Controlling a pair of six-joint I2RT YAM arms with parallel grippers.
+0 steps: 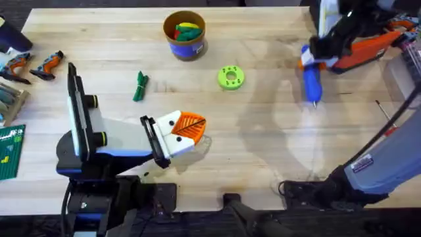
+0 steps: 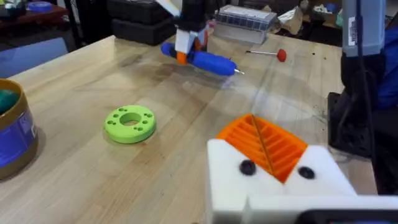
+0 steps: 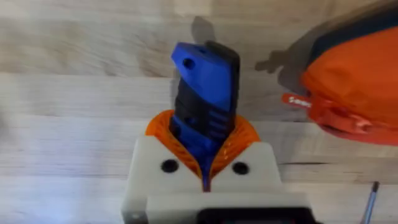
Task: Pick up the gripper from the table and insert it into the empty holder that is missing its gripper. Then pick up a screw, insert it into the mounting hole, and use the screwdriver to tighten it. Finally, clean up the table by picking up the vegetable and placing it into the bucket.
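Overhead view: the right gripper (image 1: pixel 316 56) holds the blue screwdriver (image 1: pixel 311 84) near the far right corner of the tabletop (image 1: pixel 276 151). The left gripper (image 1: pixel 187 131) lies near the front edge, fingers pressed together. The dark green vegetable (image 1: pixel 140 86) lies left of the bucket (image 1: pixel 185 35). Left wrist view: a lime-green disc (image 2: pixel 129 123) lies before the orange pads (image 2: pixel 264 144). Right wrist view: orange pads (image 3: pixel 165 127) clamp the screwdriver (image 3: pixel 205 93).

Bucket (image 1: pixel 185 35) far centre on the surface (image 1: pixel 263 151), vegetable (image 1: pixel 140 86) nearer and left of it, disc (image 1: pixel 230 77) right of the vegetable, screwdriver (image 1: pixel 311 82) far right.
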